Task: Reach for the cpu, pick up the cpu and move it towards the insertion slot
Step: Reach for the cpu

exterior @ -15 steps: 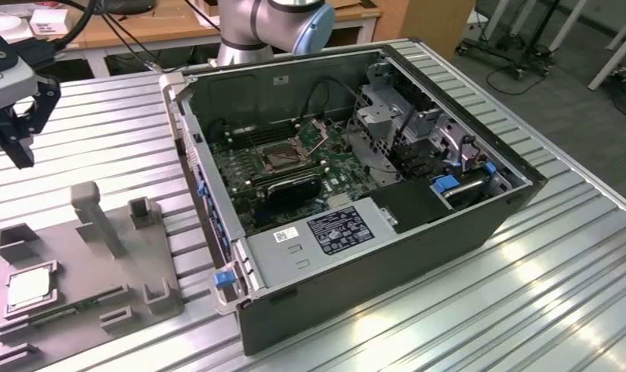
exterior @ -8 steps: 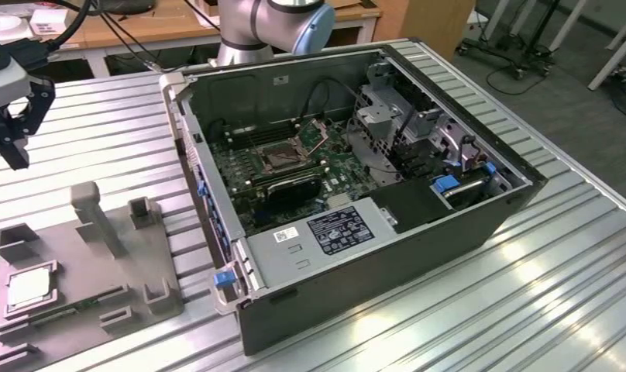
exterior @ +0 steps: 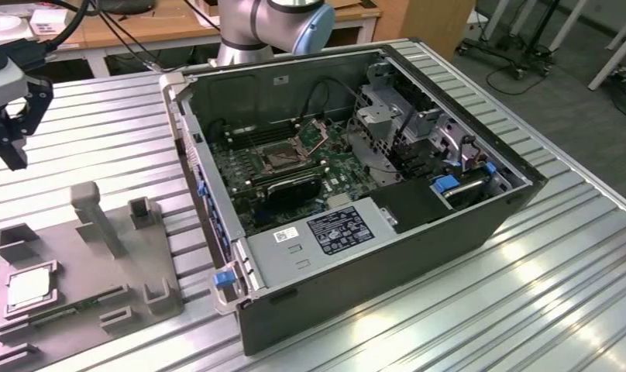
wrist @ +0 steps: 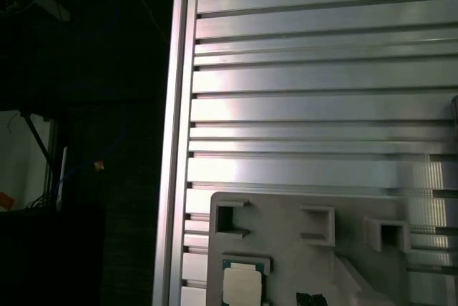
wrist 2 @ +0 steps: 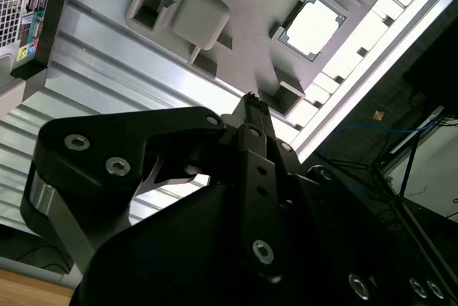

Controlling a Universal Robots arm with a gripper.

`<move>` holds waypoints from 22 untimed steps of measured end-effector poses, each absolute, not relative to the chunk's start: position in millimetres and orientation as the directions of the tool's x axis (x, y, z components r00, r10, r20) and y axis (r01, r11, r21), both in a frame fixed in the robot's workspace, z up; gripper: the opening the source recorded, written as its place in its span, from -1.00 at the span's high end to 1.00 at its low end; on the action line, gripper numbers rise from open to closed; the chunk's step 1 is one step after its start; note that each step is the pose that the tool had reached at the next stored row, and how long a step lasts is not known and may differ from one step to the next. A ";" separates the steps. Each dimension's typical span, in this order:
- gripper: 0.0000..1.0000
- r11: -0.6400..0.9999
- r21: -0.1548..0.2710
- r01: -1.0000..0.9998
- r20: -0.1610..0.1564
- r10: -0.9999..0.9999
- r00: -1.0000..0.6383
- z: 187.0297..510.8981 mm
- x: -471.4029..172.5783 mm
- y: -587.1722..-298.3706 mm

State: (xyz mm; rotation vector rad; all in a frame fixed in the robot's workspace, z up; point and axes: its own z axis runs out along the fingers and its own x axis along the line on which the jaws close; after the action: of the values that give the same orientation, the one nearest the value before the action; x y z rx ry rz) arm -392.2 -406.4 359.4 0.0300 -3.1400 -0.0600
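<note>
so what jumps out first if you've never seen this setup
The open computer case stands mid-way on the slatted metal table, with the insertion slot on its green motherboard. At the exterior view's left, the cpu lies in a square recess of the grey fixture. The pincer hangs above the table near it, holding nothing.

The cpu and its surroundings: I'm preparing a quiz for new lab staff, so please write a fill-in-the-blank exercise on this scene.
1. The cpu lies in a square recess of the grey ____.
2. The gripper hovers over the slotted metal ____, apart from the cpu.
3. The insertion slot sits on the green motherboard inside the open computer ____.
Missing words: fixture; table; case.
</note>
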 end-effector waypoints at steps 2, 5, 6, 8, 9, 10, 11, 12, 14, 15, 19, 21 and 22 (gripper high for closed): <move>0.79 0.999 0.038 -0.019 0.001 -0.019 -1.000 359.4 -392.9 -406.4; 0.79 0.999 0.038 -0.019 0.001 -0.019 -1.000 359.3 -393.8 -406.4; 0.79 0.999 0.038 -0.019 0.001 -0.019 -1.000 359.3 -394.1 -406.4; 0.79 0.999 0.038 -0.019 0.001 -0.019 -1.000 359.3 -394.6 -406.4; 0.79 0.999 0.038 -0.019 0.000 -0.019 -1.000 359.2 -395.1 -406.4; 0.79 0.999 0.038 -0.019 0.000 -0.019 -1.000 359.2 -395.6 -406.3; 0.79 0.999 0.038 -0.019 0.000 -0.019 -1.000 359.2 -396.1 -406.3; 0.79 0.999 0.038 -0.019 0.000 -0.019 -1.000 359.2 -396.8 -406.4; 0.79 0.999 0.038 -0.019 0.000 -0.019 -1.000 359.1 -398.1 -406.3; 0.79 0.999 0.038 -0.019 0.001 -0.019 -1.000 359.2 -398.7 -406.4; 0.79 0.999 0.038 -0.019 0.000 -0.019 -1.000 359.1 -401.9 -406.3; 0.79 0.999 0.038 -0.019 0.000 -0.019 -1.000 359.0 -403.4 -406.4; 0.79 0.999 0.038 -0.019 0.000 -0.019 -1.000 359.0 -404.2 -406.4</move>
State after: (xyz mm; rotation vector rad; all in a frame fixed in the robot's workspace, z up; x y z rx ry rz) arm -404.2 -406.4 359.0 0.0300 -3.1401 -0.0600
